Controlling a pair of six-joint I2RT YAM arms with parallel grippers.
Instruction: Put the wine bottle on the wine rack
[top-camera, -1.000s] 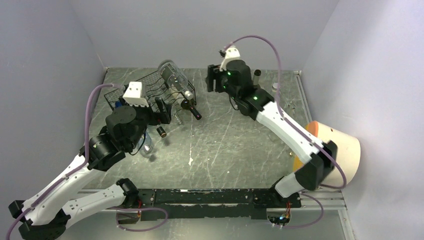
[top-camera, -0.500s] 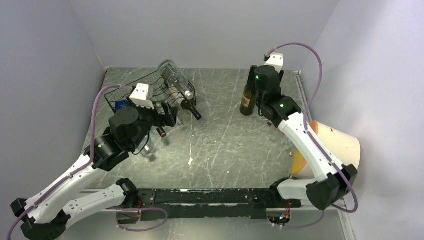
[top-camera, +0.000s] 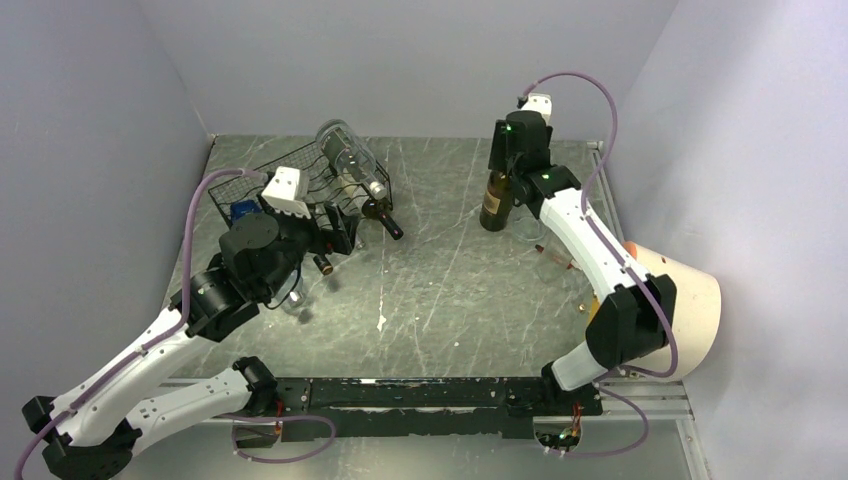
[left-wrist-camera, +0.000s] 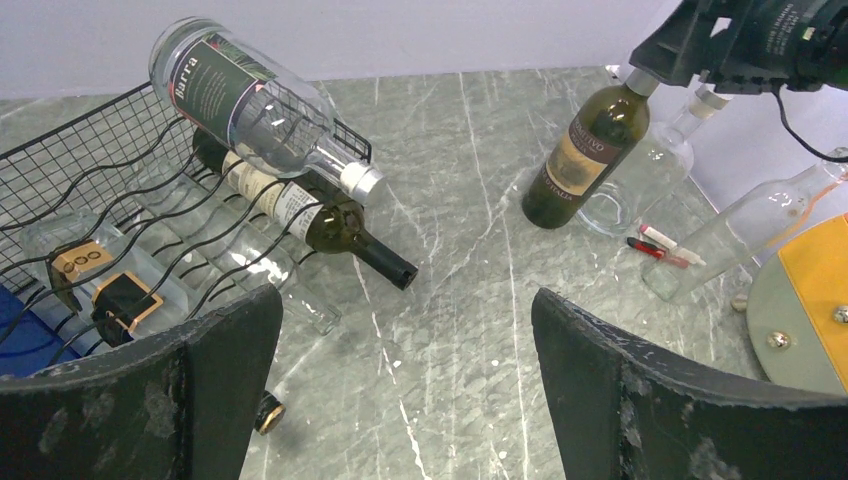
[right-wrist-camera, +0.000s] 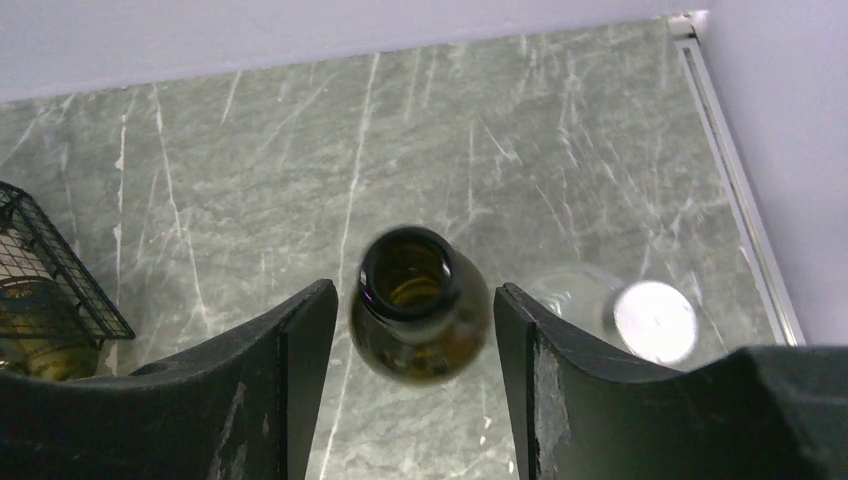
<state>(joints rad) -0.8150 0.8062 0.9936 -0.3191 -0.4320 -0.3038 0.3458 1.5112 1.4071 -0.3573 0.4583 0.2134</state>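
Note:
A dark green wine bottle (top-camera: 494, 200) with a tan label stands upright at the back right of the table. My right gripper (top-camera: 508, 160) is open around its neck from the side. In the right wrist view the bottle's open mouth (right-wrist-camera: 420, 345) sits between the fingers with a small gap on each side. The black wire wine rack (top-camera: 290, 180) stands at the back left and holds several bottles. It also shows in the left wrist view (left-wrist-camera: 90, 180). My left gripper (top-camera: 338, 226) is open and empty beside the rack's front.
Two clear glass bottles (left-wrist-camera: 640, 170) (left-wrist-camera: 745, 225) and a red pen (left-wrist-camera: 655, 248) are just right of the green bottle. A cream and yellow drum (top-camera: 680, 290) lies at the right edge. The capped neck of a bottle (top-camera: 322, 262) in the rack sticks out near my left gripper.
My right arm swung from the back middle to the back right and came to the green bottle, its jaws now around the neck. My left arm shifted slightly.

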